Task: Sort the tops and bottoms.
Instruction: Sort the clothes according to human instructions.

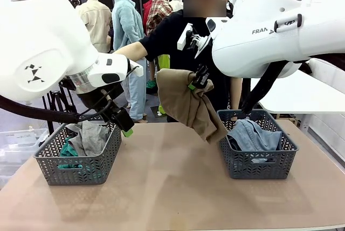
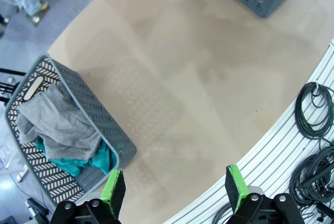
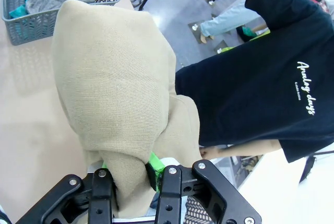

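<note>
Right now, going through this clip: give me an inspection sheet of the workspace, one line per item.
Surface: tan table, bare between two grey baskets.
Job's things: grey top over teal top in the left basket; denim bottoms in the right basket; tan top hanging in the air.
Clutter: nothing seen.
Grippers: left gripper open, holding nothing, near the left basket; right gripper shut on the tan top.
Cables: black coils beside the table edge.
Surroundings: a person in a black T-shirt across the table.

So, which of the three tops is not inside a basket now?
The tan-beige top: it hangs in the air from the right gripper, while the grey top and the teal top lie in the left basket.
</note>
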{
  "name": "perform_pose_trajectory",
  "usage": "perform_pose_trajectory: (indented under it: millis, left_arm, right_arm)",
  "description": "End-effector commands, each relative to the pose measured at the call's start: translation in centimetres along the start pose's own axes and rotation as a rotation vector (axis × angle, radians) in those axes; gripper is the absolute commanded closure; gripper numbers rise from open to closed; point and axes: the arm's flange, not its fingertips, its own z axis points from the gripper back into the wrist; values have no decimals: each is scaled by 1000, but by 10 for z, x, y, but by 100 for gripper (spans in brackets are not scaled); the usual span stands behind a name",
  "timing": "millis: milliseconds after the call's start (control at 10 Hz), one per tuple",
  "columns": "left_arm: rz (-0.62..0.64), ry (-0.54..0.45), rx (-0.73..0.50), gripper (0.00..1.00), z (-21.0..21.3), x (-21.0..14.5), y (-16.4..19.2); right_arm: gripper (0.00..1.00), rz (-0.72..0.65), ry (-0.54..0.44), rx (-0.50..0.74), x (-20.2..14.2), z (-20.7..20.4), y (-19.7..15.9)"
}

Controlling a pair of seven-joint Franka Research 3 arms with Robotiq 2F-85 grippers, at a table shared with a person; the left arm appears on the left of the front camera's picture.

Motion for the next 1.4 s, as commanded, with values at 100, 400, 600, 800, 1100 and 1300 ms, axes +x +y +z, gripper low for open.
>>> perform_pose_trajectory:
  millis: [100, 400, 600, 800, 1100, 1300]
  left_arm:
    - [-84, 17, 0, 0, 42, -43, 32]
    - [-113, 40, 37, 0, 90, -84, 57]
    - [-123, 121, 125, 0, 121, -104, 64]
    - [-110, 118, 174, 0, 144, -125, 68]
    - [-118, -6, 158, 0, 151, -134, 66]
    - [-86, 43, 175, 0, 160, -131, 63]
  right_arm:
    - [100, -9, 5, -4, 5, 3, -1]
    - [100, -9, 5, -4, 5, 3, -1]
    - [100, -9, 5, -4, 5, 3, -1]
    - [100, -9, 5, -4, 5, 3, -1]
    - [100, -9, 5, -4, 5, 3, -1]
    - [100, 0, -1, 1, 0, 0, 0]
